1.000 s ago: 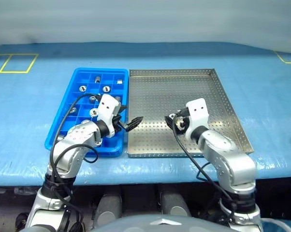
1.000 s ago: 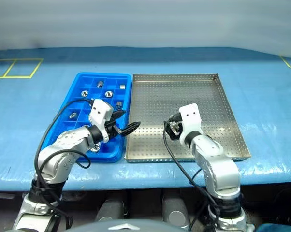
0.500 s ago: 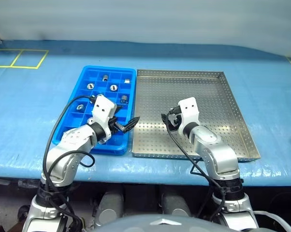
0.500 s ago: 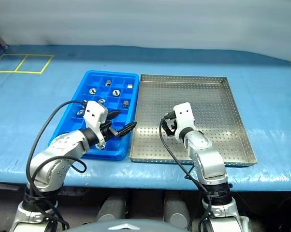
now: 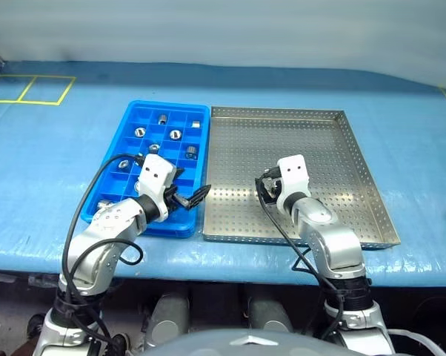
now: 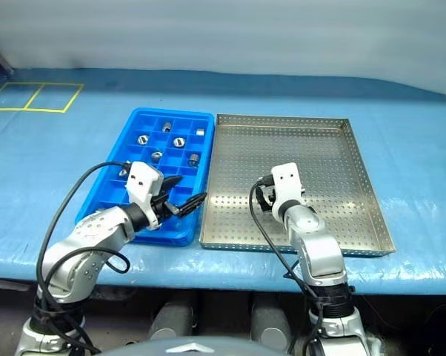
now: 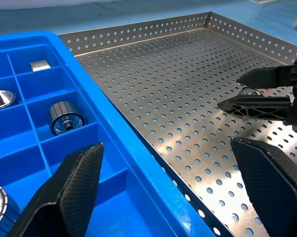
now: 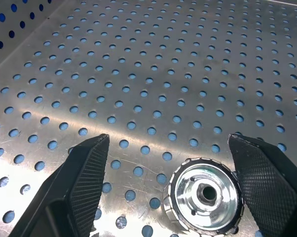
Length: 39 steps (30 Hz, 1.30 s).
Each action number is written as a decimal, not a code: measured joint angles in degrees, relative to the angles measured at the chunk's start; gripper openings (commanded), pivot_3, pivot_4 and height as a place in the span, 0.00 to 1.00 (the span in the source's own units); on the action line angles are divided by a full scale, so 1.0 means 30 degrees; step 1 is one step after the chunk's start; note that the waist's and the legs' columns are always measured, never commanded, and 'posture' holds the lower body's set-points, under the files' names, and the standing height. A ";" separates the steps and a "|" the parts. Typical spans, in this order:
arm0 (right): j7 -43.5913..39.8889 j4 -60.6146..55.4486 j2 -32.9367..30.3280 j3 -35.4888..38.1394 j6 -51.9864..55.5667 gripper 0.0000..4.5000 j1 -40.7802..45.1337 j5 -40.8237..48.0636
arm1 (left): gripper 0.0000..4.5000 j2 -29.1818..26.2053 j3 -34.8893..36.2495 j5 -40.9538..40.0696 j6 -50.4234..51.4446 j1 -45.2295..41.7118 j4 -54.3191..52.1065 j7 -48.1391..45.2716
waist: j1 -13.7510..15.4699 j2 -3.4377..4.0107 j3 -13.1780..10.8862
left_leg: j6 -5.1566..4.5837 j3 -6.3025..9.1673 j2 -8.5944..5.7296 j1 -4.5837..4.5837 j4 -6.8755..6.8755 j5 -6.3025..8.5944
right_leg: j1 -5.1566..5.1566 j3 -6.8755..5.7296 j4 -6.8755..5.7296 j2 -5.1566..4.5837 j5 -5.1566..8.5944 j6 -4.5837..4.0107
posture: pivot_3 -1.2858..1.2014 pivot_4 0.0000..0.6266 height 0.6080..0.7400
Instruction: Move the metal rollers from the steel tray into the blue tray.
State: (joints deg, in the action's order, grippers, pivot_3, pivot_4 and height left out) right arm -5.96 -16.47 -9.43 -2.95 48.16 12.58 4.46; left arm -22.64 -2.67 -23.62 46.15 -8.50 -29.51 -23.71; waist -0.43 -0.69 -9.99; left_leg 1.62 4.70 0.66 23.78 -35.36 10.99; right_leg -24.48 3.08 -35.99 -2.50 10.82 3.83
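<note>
The steel tray (image 5: 304,137) lies right of the blue tray (image 5: 164,104) on the blue-covered table. Several metal rollers (image 5: 175,134) sit in the blue tray's far compartments, one of them (image 7: 65,117) close by in the left wrist view. A single roller (image 8: 205,193) stands on end on the steel tray's perforated floor, between the open fingers (image 8: 267,177) of my right gripper (image 5: 264,190), which hangs low over the near left part of that tray. My left gripper (image 6: 184,191) is open and holds nothing, over the blue tray's near right edge.
The two trays touch along their long sides. Yellow tape lines (image 5: 30,89) mark the covering at the far left. The table's front edge (image 5: 223,256) runs just in front of both trays' near rims.
The camera view shifted to the left early on. My right gripper has sunk toward the steel tray's floor around the roller. The left gripper has stayed about where it was.
</note>
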 measured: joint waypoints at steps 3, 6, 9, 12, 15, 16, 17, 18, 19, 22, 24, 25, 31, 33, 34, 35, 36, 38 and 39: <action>0.0129 0.0005 0.0088 0.0043 0.0044 0.90 -0.0212 -0.0007 | 1.00 -0.0037 0.0006 0.0000 0.0027 -0.0087 0.0000 0.0004 | -0.0005 0.0000 0.0000 | 0.0000 0.0000 0.0000 0.0001 -0.0003 0.0000 | 0.0001 0.0000 0.0000 0.0000 0.0000 0.0000 | 0.57 0.24 1.00; 0.0386 0.0070 0.0288 0.0088 0.0229 0.86 -0.0302 -0.0030 | 1.00 -0.0131 0.0005 0.0002 0.0045 -0.0267 0.0001 0.0000 | -0.0028 0.0000 0.0000 | 0.0000 0.0001 0.0000 -0.0002 -0.0003 0.0000 | 0.0001 0.0000 -0.0004 0.0001 -0.0001 0.0000 | 0.57 0.24 1.00; 0.0699 0.0276 0.0534 0.0354 0.0243 0.69 -0.0454 -0.0036 | 1.00 -0.0186 0.0005 0.0009 0.0131 -0.0358 0.0002 0.0003 | -0.0022 0.0000 0.0000 | 0.0000 0.0000 0.0000 -0.0001 -0.0004 0.0000 | 0.0002 0.0001 -0.0004 0.0000 -0.0001 0.0000 | 0.57 0.24 1.00; 0.0837 0.0532 0.0682 0.0503 0.0232 0.48 -0.0607 -0.0048 | 1.00 -0.0246 0.0005 0.0020 0.0317 -0.0411 0.0002 0.0049 | -0.0046 0.0000 0.0000 | 0.0000 -0.0001 0.0000 -0.0002 -0.0004 0.0000 | 0.0002 0.0001 -0.0004 0.0000 -0.0001 0.0000 | 0.57 0.24 1.00; 0.0864 0.0545 0.0769 0.0551 0.0189 0.38 -0.0617 -0.0045 | 1.00 -0.0340 0.0017 0.0049 0.0474 -0.0411 0.0002 0.0288 | -0.0046 0.0002 0.0001 | -0.0001 0.0000 0.0002 -0.0009 -0.0004 0.0000 | 0.0005 0.0000 -0.0007 0.0002 -0.0001 0.0000 | 0.57 0.24 1.00; 0.0863 0.0568 0.0770 0.0548 0.0165 0.38 -0.0617 -0.0049 | 1.00 -0.0433 0.0039 0.0125 0.0636 -0.0395 0.0002 0.0416 | -0.0048 0.0002 0.0001 | -0.0001 0.0000 0.0002 -0.0012 -0.0005 0.0000 | 0.0008 0.0001 -0.0007 0.0002 -0.0001 0.0000 | 0.58 0.24 1.00; 0.0854 0.0591 0.0779 0.0541 0.0130 0.38 -0.0617 -0.0050 | 1.00 -0.0518 0.0088 0.0225 0.0739 -0.0328 0.0003 0.0573 | -0.0052 0.0002 0.0001 | -0.0001 -0.0002 0.0002 -0.0013 -0.0006 0.0000 | 0.0009 0.0001 -0.0008 0.0002 -0.0001 0.0000 | 0.58 0.24 1.00; 0.0843 0.0611 0.0784 0.0541 0.0072 0.38 -0.0619 -0.0051 | 1.00 -0.0541 0.0170 0.0306 0.0793 -0.0237 0.0003 0.0799 | -0.0052 0.0002 0.0001 | -0.0001 -0.0001 0.0002 -0.0013 -0.0006 0.0000 | 0.0009 0.0002 -0.0007 0.0002 -0.0001 0.0000 | 0.58 0.24 1.00; 0.0804 0.0644 0.0794 0.0525 -0.0016 0.38 -0.0619 -0.0045 | 1.00 -0.0511 0.0352 0.0349 0.0824 -0.0119 0.0004 0.1038 | -0.0047 0.0002 0.0001 | -0.0001 0.0000 0.0001 -0.0011 -0.0005 0.0000 | 0.0008 0.0002 -0.0007 0.0001 -0.0001 0.0000 | 0.58 0.24 1.00; 0.0533 0.0638 0.0885 0.0404 -0.0249 0.38 -0.0627 0.0096 | 1.00 -0.0108 0.1259 0.0400 0.0907 0.0203 0.0004 0.2018 | -0.0019 0.0002 0.0001 | -0.0001 0.0006 0.0003 -0.0011 -0.0003 0.0000 | 0.0007 -0.0003 -0.0006 0.0002 -0.0001 0.0000 | 0.59 0.24 1.00; -0.0130 0.0436 0.1023 0.0341 -0.0853 0.38 -0.0621 0.0471 | 1.00 0.0096 0.1898 0.0548 0.1008 0.0265 0.0004 0.2775 | -0.0005 0.0002 0.0001 | -0.0001 0.0008 0.0002 -0.0010 -0.0003 0.0000 | 0.0008 -0.0005 -0.0007 0.0002 -0.0001 0.0000 | 0.59 0.24 1.00; -0.0470 0.0185 0.1048 0.0275 -0.1053 0.38 -0.0615 0.0673 | 1.00 0.0221 0.2164 0.0692 0.1018 0.0287 0.0004 0.3063 | -0.0002 0.0001 0.0001 | -0.0001 0.0008 0.0001 -0.0010 -0.0004 0.0000 | 0.0008 -0.0004 -0.0007 0.0002 -0.0002 0.0001 | 0.59 0.24 1.00; -0.3488 -0.2465 0.0919 -0.1050 -0.2074 0.38 0.0507 0.2699 | 1.00 0.0990 0.3595 0.0986 0.1048 0.0382 0.0005 0.4665 | 0.0090 -0.0002 0.0000 | 0.0000 0.0029 0.0002 -0.0017 -0.0005 0.0000 | 0.0021 -0.0018 -0.0007 0.0003 -0.0002 0.0002 | 0.60 0.24 1.00; -0.3790 -0.2830 0.1070 -0.1329 -0.2174 0.38 0.0848 0.3021 | 1.00 0.1030 0.3921 0.1138 0.1050 0.0379 0.0006 0.5092 | 0.0202 -0.0002 0.0000 | 0.0001 0.0033 0.0002 -0.0018 -0.0005 0.0000 | 0.0023 -0.0020 -0.0007 0.0003 -0.0002 0.0002 | 0.60 0.24 1.00; -0.3829 -0.2837 0.1120 -0.1456 -0.2207 0.38 0.0989 0.3097 | 1.00 0.1122 0.4118 0.1164 0.1051 0.0376 0.0011 0.5311 | 0.0261 -0.0003 0.0001 | 0.0001 0.0032 0.0001 -0.0016 -0.0007 -0.0001 | 0.0023 -0.0020 -0.0007 0.0003 -0.0003 0.0002 | 0.60 0.24 1.00; -0.3867 -0.2826 0.1179 -0.1601 -0.2222 0.38 0.1127 0.3135 | 1.00 0.1172 0.4301 0.1241 0.1059 0.0360 0.0046 0.5525 | 0.0335 -0.0003 0.0000 | 0.0002 0.0032 0.0001 -0.0015 -0.0010 -0.0001 | 0.0024 -0.0020 -0.0007 0.0002 -0.0003 0.0002 | 0.60 0.24 1.00; -0.3901 -0.2774 0.1200 -0.1808 -0.2232 0.38 0.1339 0.3136 | 1.00 0.1203 0.4484 0.1411 0.1065 0.0307 0.0152 0.5807 | 0.0395 -0.0004 0.0000 | 0.0003 0.0031 0.0000 -0.0015 -0.0013 -0.0002 | 0.0023 -0.0020 -0.0007 0.0003 -0.0004 0.0002 | 0.60 0.24 1.00; -0.4061 -0.2643 0.1264 -0.2259 -0.2421 0.38 0.1730 0.3128 | 1.00 0.1488 0.4855 0.1734 0.1051 0.0043 0.0717 0.6392 | 0.0533 -0.0005 0.0002 | 0.0005 0.0033 0.0001 -0.0025 -0.0012 -0.0003 | 0.0029 -0.0025 -0.0007 0.0004 -0.0005 0.0000 | 0.61 0.24 1.00; -0.4210 -0.2528 0.1295 -0.2568 -0.2663 0.38 0.1834 0.3106 | 1.00 0.1574 0.4928 0.1832 0.1030 -0.0047 0.1056 0.6609 | 0.0583 -0.0006 0.0002 | 0.0005 0.0035 0.0001 -0.0025 -0.0012 -0.0003 | 0.0030 -0.0027 -0.0007 0.0004 -0.0004 0.0000 | 0.61 0.24 1.00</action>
State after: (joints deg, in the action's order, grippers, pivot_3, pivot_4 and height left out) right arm -18.59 -24.05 -5.55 -10.65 40.17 18.08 13.78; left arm -17.92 12.11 -18.12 49.24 -8.64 -26.35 -3.88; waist 1.32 -0.71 -9.98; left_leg 1.64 4.80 0.66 23.71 -35.40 10.98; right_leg -24.39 2.99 -36.01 -2.48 10.81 3.83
